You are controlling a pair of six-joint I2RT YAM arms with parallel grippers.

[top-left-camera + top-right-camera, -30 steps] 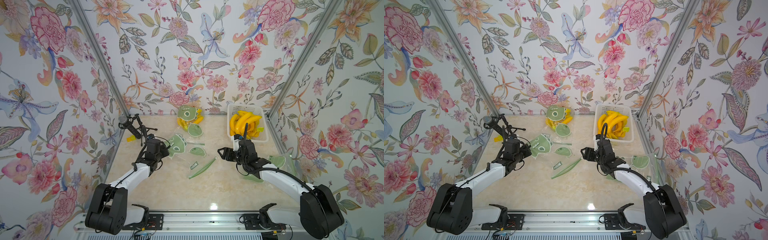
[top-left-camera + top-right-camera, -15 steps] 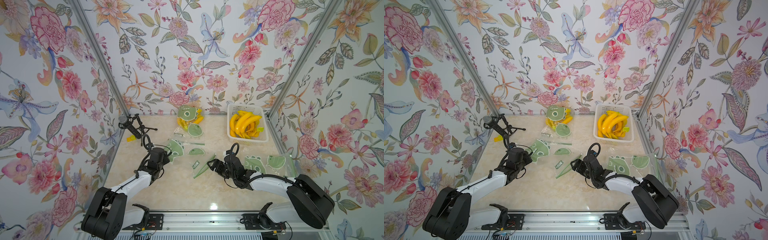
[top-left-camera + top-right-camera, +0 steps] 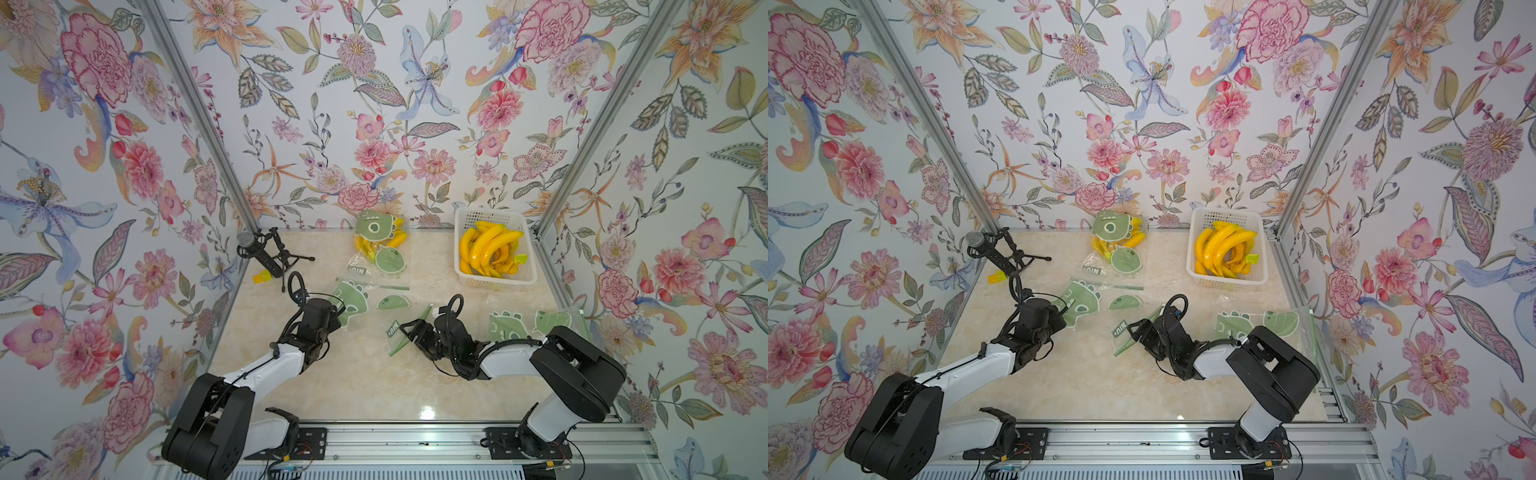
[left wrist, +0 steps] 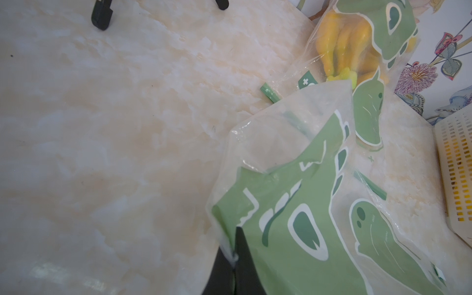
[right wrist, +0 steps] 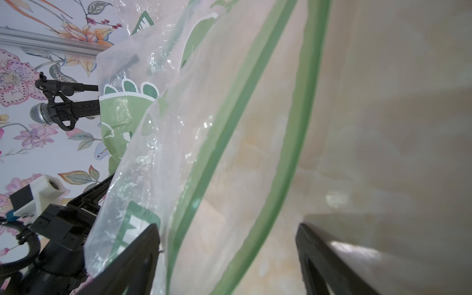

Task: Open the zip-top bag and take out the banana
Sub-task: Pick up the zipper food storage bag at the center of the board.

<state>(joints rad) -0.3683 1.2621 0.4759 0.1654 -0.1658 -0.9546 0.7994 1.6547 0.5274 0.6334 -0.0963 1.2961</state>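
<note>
Centrally, a clear zip-top bag [image 3: 374,316] printed in green is stretched between both claws. Its corner is pinched by the left gripper [image 4: 235,251], jaws pressed together. The right gripper [image 5: 226,229] is spread around the green zip strip [image 5: 255,102]. Beyond both, bananas [image 3: 398,241] are seen inside a second bag [image 3: 376,227].

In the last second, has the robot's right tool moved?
Yes. The right tool has pulled back from the white banana basket toward the front rail, and now stands open around the zip-top bag's zipper edge.
</note>
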